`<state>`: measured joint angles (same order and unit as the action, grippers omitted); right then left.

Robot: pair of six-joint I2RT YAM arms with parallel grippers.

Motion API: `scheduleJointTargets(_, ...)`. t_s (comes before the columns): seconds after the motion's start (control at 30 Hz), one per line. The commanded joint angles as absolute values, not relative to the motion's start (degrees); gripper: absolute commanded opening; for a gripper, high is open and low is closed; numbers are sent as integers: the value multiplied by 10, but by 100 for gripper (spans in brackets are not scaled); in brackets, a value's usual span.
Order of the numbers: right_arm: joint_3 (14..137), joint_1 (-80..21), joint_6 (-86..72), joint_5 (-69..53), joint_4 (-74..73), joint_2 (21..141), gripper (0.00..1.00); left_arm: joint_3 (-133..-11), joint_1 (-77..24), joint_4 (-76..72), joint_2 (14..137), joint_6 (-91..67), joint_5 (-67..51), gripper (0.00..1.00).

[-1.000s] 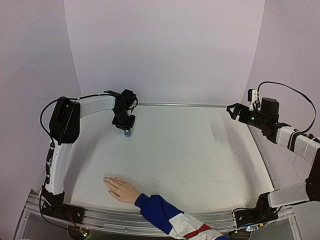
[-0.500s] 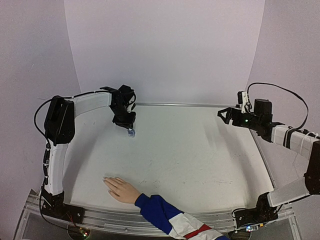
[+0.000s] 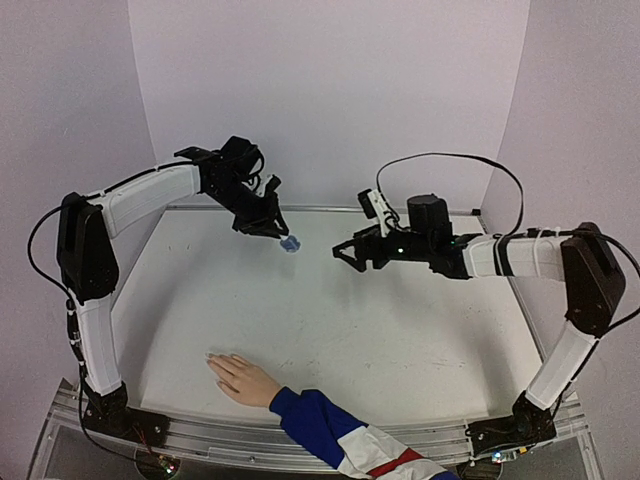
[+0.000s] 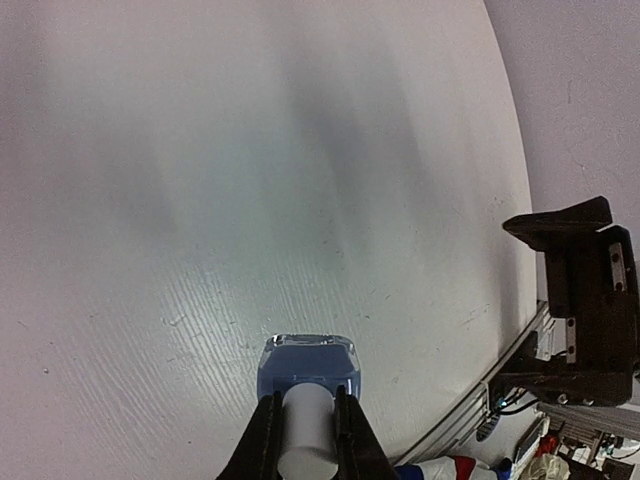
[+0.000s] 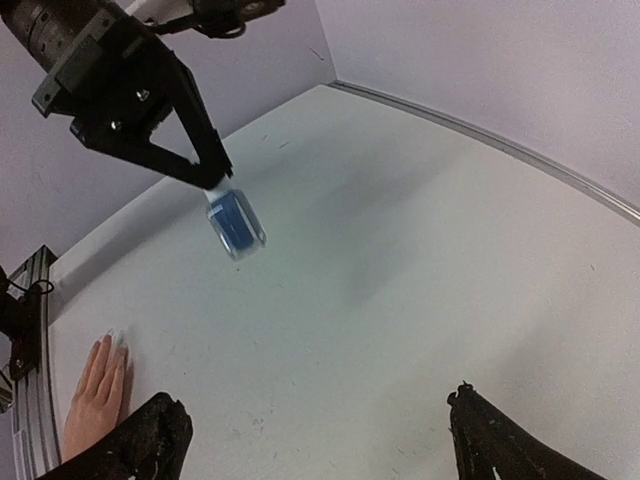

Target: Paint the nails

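Near the front-left edge of the tabletop (image 3: 420, 330) rests the hand (image 3: 243, 379), nails (image 3: 211, 358) tiny, probably hard and slick; brush, don't grip. Left jaws clamp the bottle (image 3: 290, 244) by its cap (image 4: 305, 430), aloft; right jaws gape apart.

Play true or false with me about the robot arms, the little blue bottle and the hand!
1. The left gripper holds the small blue bottle by its white cap. True.
2. The bottle stands on the table. False: it hangs in the air above the table.
3. The right gripper is open and holds nothing. True.
4. The hand lies at the far edge of the table. False: it lies flat at the near edge, close to the arms' bases.
5. The sleeve is green. False: it is blue, white and red.
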<state>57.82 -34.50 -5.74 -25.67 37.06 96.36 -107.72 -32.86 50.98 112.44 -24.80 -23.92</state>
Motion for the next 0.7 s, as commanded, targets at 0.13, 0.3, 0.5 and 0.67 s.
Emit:
scheduleJointTargets(0.13, 709, -402, -7, -271, 455, 1080, 80, -1063, -344, 500, 1077, -277, -271, 0)
scheduleJointTargets(0.3, 737, -422, -5, -268, 462, 1118, 72, -1049, -345, 500, 1067, -276, -266, 0)
scheduleJointTargets(0.5, 759, -429, -4, -284, 463, 1146, 58, -1042, -345, 500, 1060, -274, -265, 0)
scheduleJointTargets(0.67, 772, -435, -4, -287, 463, 1160, 51, -1040, -345, 499, 1060, -272, -266, 0)
